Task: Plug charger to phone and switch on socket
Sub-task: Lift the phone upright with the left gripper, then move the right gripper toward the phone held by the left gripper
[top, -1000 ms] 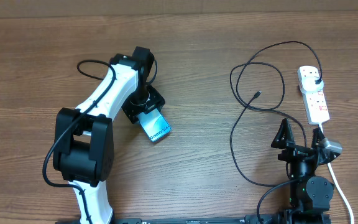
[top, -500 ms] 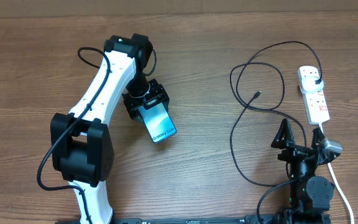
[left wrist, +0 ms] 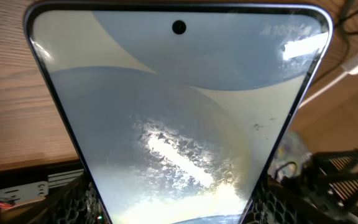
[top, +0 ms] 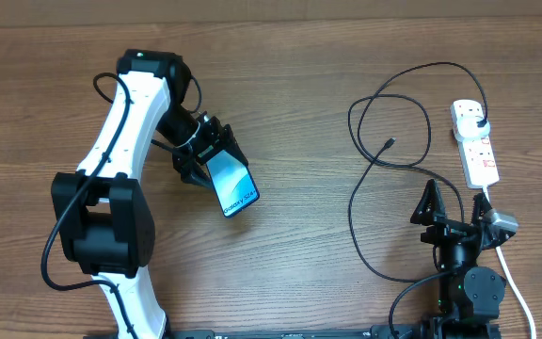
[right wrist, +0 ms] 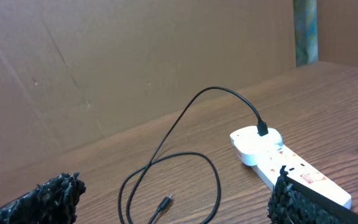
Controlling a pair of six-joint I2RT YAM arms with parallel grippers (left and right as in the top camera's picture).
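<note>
Shifted left since 0.5 s ago: left end effector [top: 208,156] grasping phone [top: 231,184], screen lit | charger [top: 388,143] loose on table [top: 299,273], ahead of right end effector [top: 455,205], released, empty | socket [top: 475,141] ahead-right of it

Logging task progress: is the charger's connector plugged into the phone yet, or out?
Out. The charger's connector tip lies loose on the table, well apart from the phone held in the left claw.

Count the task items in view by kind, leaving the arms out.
Phone: 1
Charger cable: 1
Power strip: 1
Total: 3
</note>
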